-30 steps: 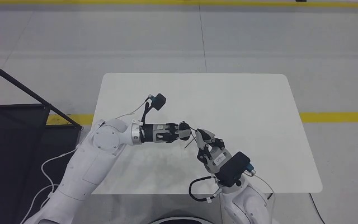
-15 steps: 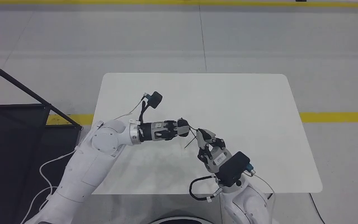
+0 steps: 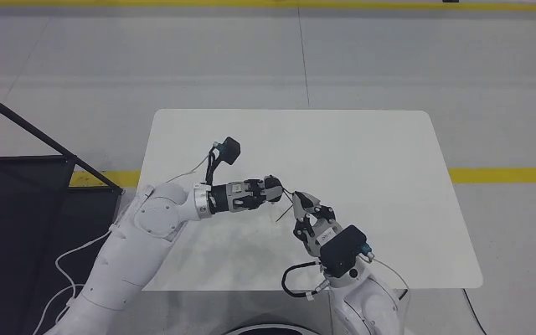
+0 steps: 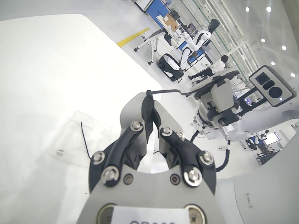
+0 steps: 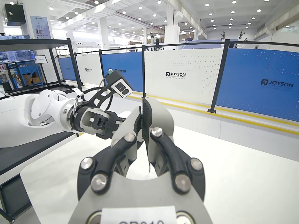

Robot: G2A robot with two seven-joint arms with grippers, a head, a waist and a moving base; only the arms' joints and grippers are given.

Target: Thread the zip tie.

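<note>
Both arms meet over the white tabletop (image 3: 377, 151), a little toward the robot's side of its middle. Left pincer (image 3: 275, 188) comes in from the robot's left with its tips pointing at the other arm. Right pincer (image 3: 300, 203) comes up from the near edge, angled toward it, so the two sets of tips sit just beside each other but apart. Zip tie (image 3: 287, 196) spans the short gap between them, a thin black line lifted off the surface. In the left wrist view, left pincer (image 4: 149, 104) is pinched narrow on one end of the zip tie (image 4: 165, 91). The small blocky end sits at the very tips and the strap runs straight across to the right pincer (image 4: 190, 92). In the right wrist view, right pincer (image 5: 144, 110) is likewise clamped narrow on the strap. The zip tie (image 5: 148, 162) passes between the dark ridged pads (image 5: 146, 120), and a short free tail pokes out behind them. A clear plastic bag (image 4: 98, 127) lies flat on the tabletop (image 4: 46, 59) below the left pincer, with a thin black strand (image 4: 85, 141) across it. Cannot tell whether the strand is a second tie.
</note>
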